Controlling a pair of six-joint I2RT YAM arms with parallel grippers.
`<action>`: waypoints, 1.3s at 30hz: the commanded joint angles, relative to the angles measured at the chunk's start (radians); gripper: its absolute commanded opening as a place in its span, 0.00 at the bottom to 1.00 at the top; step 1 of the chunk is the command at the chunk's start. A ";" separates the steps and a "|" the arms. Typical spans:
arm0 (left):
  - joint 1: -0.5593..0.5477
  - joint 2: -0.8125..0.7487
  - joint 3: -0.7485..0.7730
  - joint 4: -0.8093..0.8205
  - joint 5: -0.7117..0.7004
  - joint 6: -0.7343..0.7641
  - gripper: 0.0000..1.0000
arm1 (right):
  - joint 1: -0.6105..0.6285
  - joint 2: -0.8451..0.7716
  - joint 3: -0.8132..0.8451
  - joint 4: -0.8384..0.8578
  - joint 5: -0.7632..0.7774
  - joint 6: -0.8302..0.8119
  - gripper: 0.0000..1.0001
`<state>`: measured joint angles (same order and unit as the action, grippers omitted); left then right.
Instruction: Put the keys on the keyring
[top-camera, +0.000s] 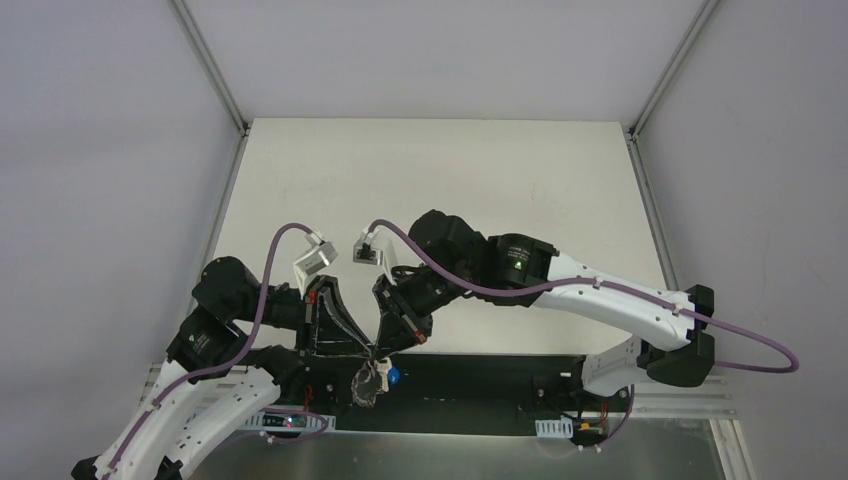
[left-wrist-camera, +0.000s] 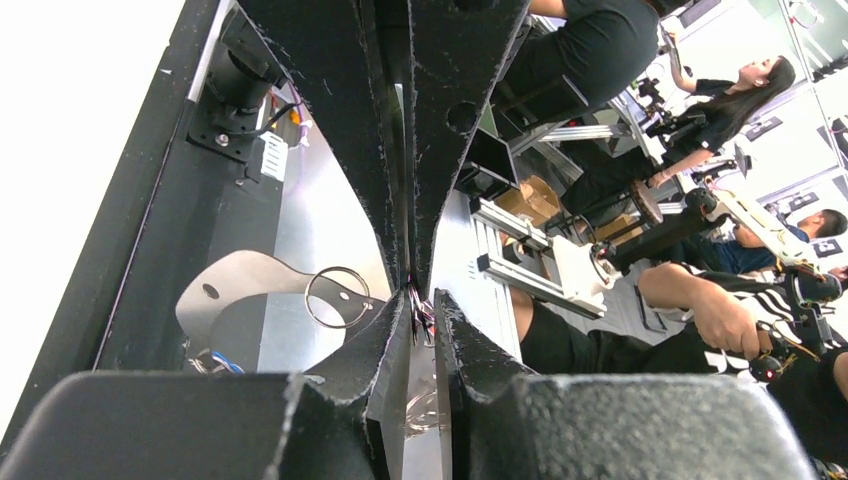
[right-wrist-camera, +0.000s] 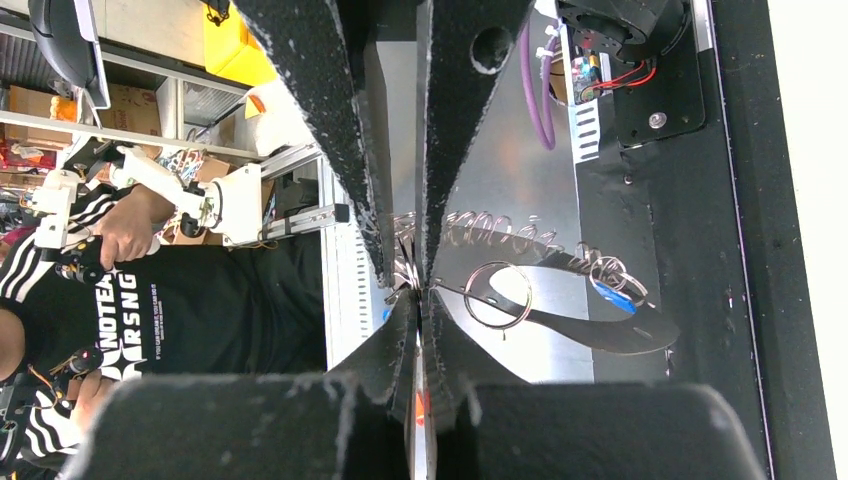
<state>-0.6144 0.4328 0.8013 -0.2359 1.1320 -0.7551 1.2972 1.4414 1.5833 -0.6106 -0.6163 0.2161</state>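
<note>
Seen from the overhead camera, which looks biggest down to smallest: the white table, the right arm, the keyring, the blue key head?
1. white table
2. right arm
3. keyring
4. blue key head

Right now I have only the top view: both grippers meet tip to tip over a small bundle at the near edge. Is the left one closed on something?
Observer: Yes. The left wrist view shows the left gripper closed on small silver pieces.
Operator: And the right one?
Observer: In the right wrist view the right gripper is shut to a hairline. What it pinches, I cannot tell.
Operator: Where is the ring?
Observer: A round wire ring shows just beside those fingertips.
</note>
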 joint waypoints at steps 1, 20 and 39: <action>0.001 0.008 0.013 -0.007 0.037 0.026 0.09 | -0.003 0.004 0.049 0.019 -0.027 -0.007 0.00; 0.001 -0.134 0.087 -0.017 -0.162 0.198 0.00 | 0.106 -0.134 -0.045 0.138 0.218 -0.084 0.23; 0.001 -0.271 -0.004 0.466 -0.315 0.140 0.00 | 0.365 -0.153 -0.001 0.316 0.740 -0.378 0.32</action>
<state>-0.6144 0.1837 0.8261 0.0071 0.8837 -0.5884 1.6276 1.2793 1.5314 -0.3897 -0.0086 -0.0631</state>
